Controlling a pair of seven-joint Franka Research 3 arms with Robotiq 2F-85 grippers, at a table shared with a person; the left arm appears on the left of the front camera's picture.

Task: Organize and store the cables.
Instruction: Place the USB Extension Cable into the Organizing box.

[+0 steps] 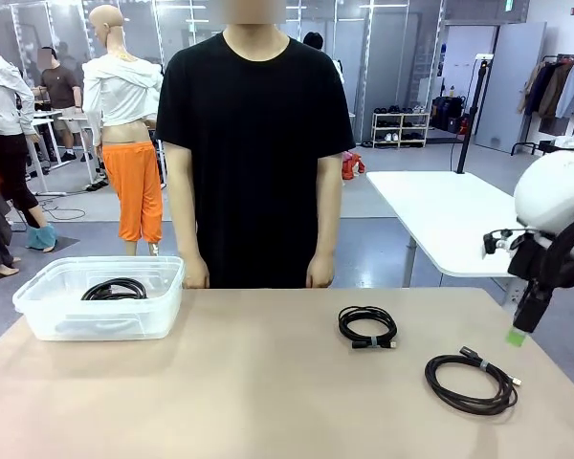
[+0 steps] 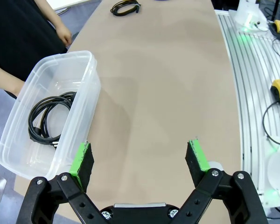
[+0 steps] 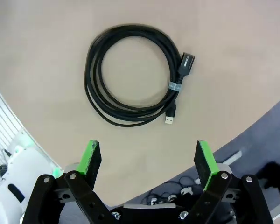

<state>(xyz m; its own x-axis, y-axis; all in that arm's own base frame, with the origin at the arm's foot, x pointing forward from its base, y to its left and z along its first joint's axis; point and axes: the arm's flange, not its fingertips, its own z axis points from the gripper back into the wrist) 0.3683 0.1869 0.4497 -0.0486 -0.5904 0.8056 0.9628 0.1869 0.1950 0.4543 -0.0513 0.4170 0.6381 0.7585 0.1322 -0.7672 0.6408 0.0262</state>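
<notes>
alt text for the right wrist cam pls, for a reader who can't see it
A black cable coiled in a ring lies flat on a tan table, bound by a small tie near its two plug ends. In the foreground the right gripper stands open and empty, clear of the coil.

right arm [image 1: 560, 191] cut by the edge; bin wall [image 1: 96, 320] blurs its cable [image 1: 115, 288]

Tan table [image 1: 268, 382]; person [image 1: 253, 143] in black T-shirt standing at far edge; white table [image 1: 440, 210] behind.
</notes>
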